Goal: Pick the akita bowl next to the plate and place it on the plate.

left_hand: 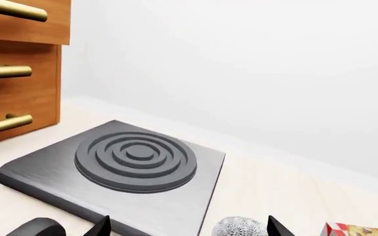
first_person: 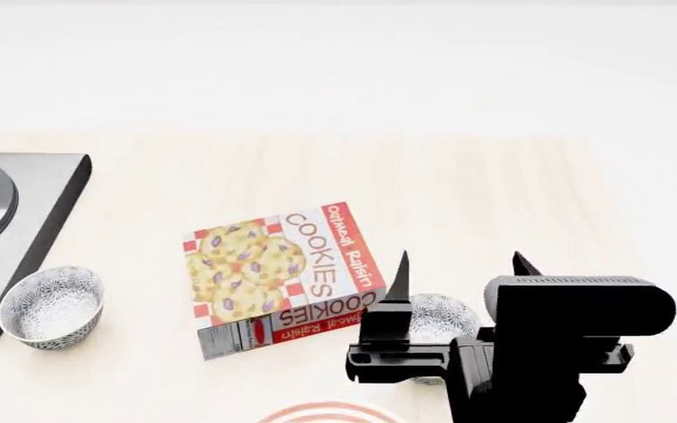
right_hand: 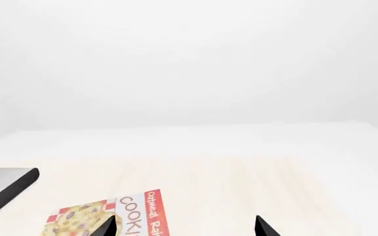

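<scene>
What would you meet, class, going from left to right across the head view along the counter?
Stove burner plate → speckled bowl beside it → cookie box → right gripper, open, with the akita bowl on the counter below it. The plate only peeks in at the near edge.

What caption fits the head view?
Right gripper open over akita bowl beside cookie box, plate rim just below.

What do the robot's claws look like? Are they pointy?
Yes. In the head view the right claw is matte black, with two thin fingers tapering to sharp triangular tips, mounted on a blocky, boxy black wrist. No cables or markings show. The left claw shows only as two dark pointed tips in its wrist view.
</scene>
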